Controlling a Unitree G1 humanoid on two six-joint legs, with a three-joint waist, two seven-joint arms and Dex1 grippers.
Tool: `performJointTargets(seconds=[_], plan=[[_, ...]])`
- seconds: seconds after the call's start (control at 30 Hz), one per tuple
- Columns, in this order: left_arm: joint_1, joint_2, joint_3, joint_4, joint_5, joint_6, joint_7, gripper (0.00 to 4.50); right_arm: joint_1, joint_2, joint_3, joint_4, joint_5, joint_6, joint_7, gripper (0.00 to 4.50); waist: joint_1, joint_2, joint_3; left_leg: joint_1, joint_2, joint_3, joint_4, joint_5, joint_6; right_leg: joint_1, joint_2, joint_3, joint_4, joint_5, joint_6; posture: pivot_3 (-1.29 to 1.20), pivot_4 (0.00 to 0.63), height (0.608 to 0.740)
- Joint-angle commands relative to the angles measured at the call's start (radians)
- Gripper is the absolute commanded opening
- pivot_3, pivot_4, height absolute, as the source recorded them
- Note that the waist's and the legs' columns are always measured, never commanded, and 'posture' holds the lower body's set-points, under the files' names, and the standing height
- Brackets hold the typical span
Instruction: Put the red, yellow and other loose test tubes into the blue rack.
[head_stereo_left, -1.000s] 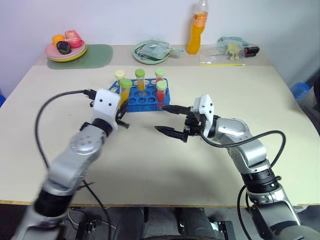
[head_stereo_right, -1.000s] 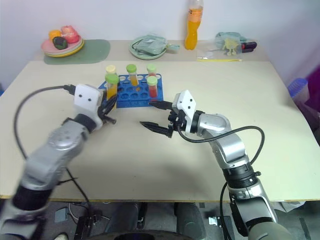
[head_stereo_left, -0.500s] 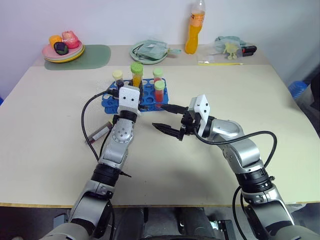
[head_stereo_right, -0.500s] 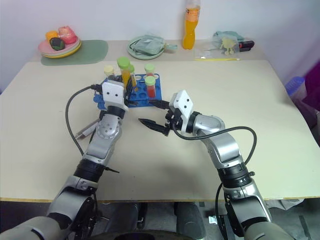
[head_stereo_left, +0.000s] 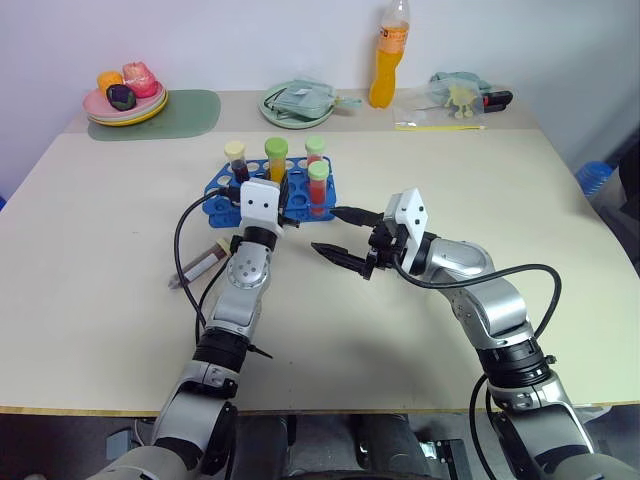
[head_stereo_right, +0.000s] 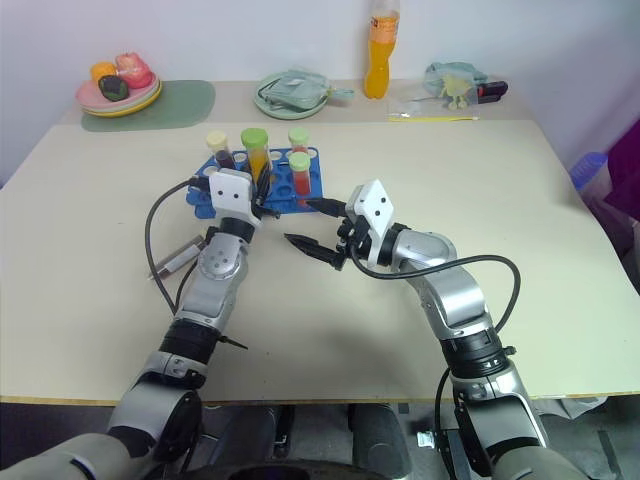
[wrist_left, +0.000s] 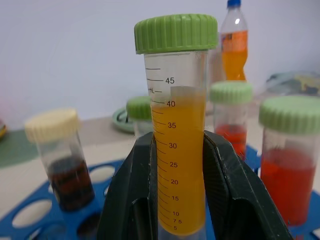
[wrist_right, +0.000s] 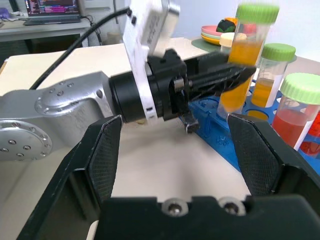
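Note:
The blue rack stands on the table's far middle. Several capped tubes stand in it: a dark one with a cream cap, and red ones with green caps. My left gripper is shut on the yellow test tube, green-capped and upright, over the rack's middle. Its lower end sits at the rack's top; I cannot tell whether it is in a hole. My right gripper hovers open and empty just right of the rack, pointing at the left hand.
A slim brownish object lies on the table left of my left arm. Along the back stand an orange drink bottle, a green plate holding a bag, pink plates with toy fruit, and small clutter.
My left arm swung in from the left with the yellow tube, bringing it over the rack's middle. The right gripper stayed where it was, still open.

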Motion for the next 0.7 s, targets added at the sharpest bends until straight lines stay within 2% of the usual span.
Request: performJointTargets(seconds=[0.03,0.37,0.7], plan=[[-0.022,-0.003,0.015,-0.014,0.021,-0.029,0.006,0.67,-0.003,-0.005,-0.02,-0.044,0.012,-0.014,0.003,3.73,0.0,0.0,0.0,0.0,0.0,0.0,0.0,0.0,0.0,0.0,0.0,0.0,0.0,0.0,0.0,0.0,0.15,0.729],[-0.014,-0.047,0.047,-0.013,-0.025,-0.017,-0.036,0.67,-0.002,-0.005,-0.017,-0.041,0.011,-0.017,0.007,3.73,0.001,0.0,0.0,0.0,0.0,0.0,0.0,0.0,0.0,0.0,0.0,0.0,0.0,0.0,0.0,0.0,0.15,0.729],[-0.012,-0.058,0.044,-0.004,0.007,-0.026,-0.051,0.67,-0.001,-0.001,-0.013,-0.04,0.008,-0.019,0.009,3.73,0.001,0.0,0.0,0.0,0.0,0.0,0.0,0.0,0.0,0.0,0.0,0.0,0.0,0.0,0.0,0.0,0.15,0.729]])
